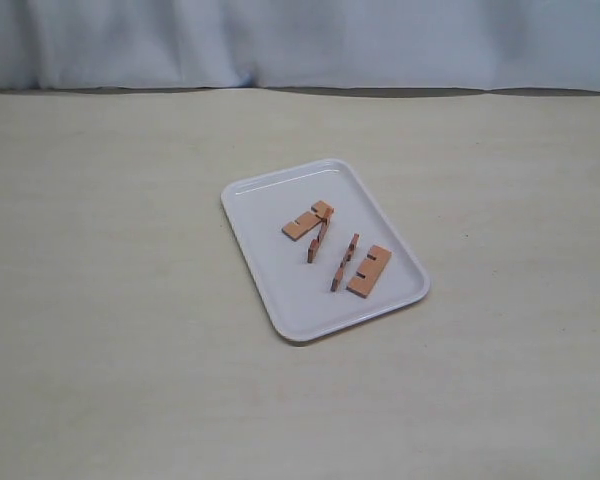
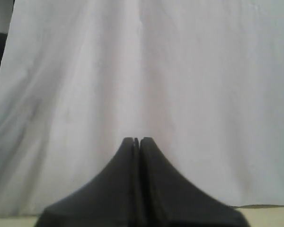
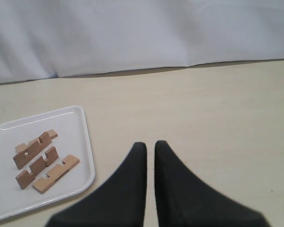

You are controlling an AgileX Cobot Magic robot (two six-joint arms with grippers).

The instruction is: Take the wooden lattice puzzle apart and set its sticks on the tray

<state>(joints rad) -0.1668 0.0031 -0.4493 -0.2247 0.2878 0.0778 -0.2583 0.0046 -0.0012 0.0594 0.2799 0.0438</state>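
Observation:
The white tray (image 1: 270, 205) lies in the middle of the table. On it are the reddish-brown sticks, apart from one another, so no assembled lattice puzzle shows. One stick (image 1: 306, 221) lies flat at the far side with another (image 1: 318, 241) on edge against it. A third (image 1: 345, 262) stands on edge beside a flat fourth (image 1: 370, 270). In the right wrist view the tray (image 3: 87, 146) and its sticks (image 3: 37, 165) lie off to one side of my right gripper (image 3: 150, 144), whose fingers stand almost together with nothing between them. My left gripper (image 2: 137, 140) is shut and empty, facing white cloth. Neither gripper appears in the exterior view.
A white cloth backdrop (image 1: 300, 40) hangs along the far edge of the beige table (image 1: 110, 300). The same cloth (image 2: 142, 71) fills the left wrist view, and bare tabletop (image 3: 217, 109) lies around the right gripper.

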